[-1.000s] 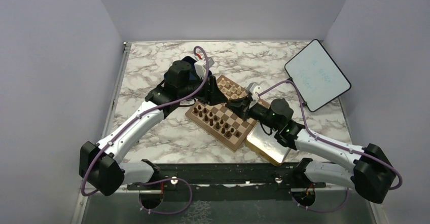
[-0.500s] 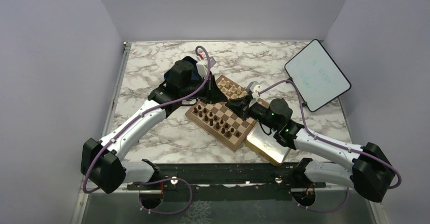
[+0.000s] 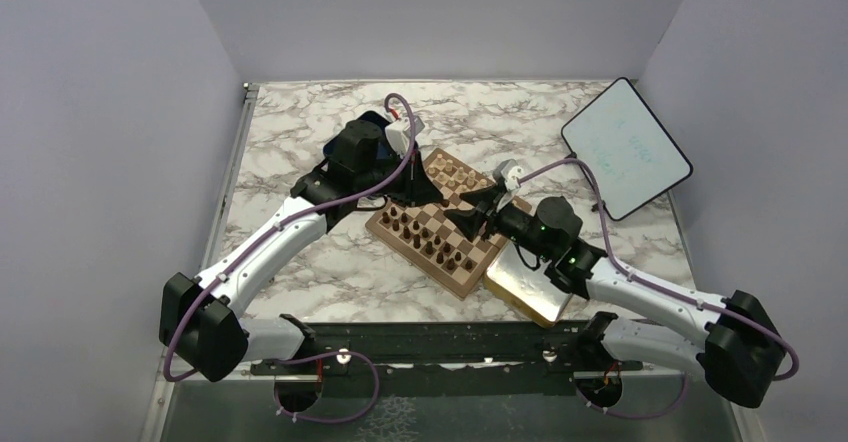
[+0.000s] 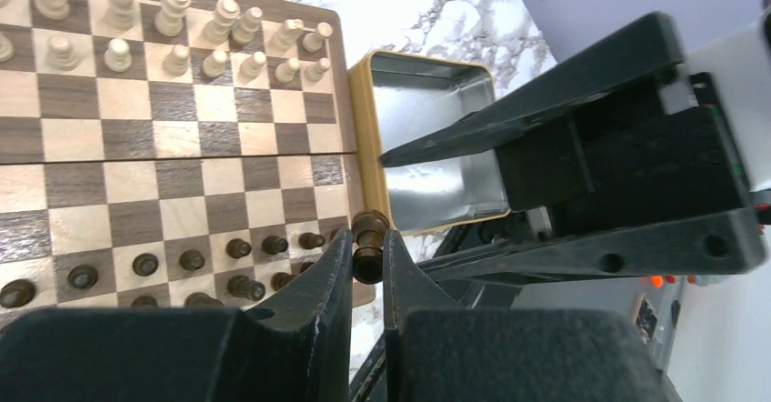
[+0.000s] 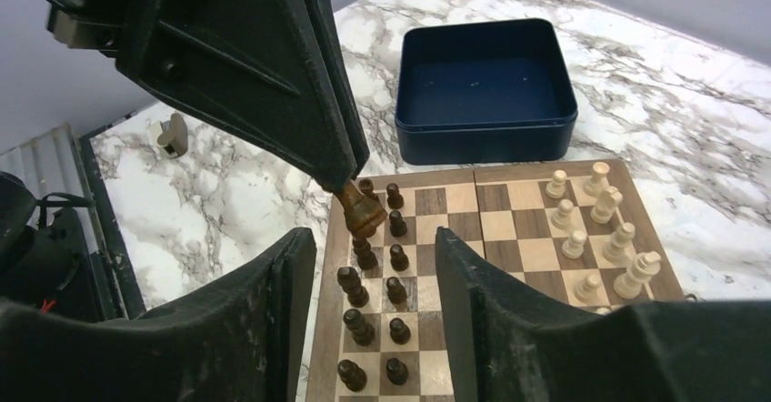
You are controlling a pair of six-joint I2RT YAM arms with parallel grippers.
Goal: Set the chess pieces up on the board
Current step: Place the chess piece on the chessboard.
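Aloft, chess piece (image 4: 367, 244) over board (image 4: 191, 171) edge

1. The left claw (image 4: 367, 249) holds one of the chess pieces (image 4: 368, 229) above the edge of the board (image 4: 182, 147).
2. Below it, the other chess pieces stand in two rows.
3. The opposing chessmen (image 4: 182, 43) stand along the board's far side.
4. The tray (image 4: 364, 102) lies just beside the board.
5. The right claw (image 5: 375, 256) hangs just to the right of the left claw.
6. Ahead of the right claw, past the board, the box (image 5: 486, 88) sits on the tabletop (image 5: 227, 193).

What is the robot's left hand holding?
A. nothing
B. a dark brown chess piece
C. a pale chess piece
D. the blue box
B: the left gripper pinches a dark brown chess piece between its fingers, over the board.
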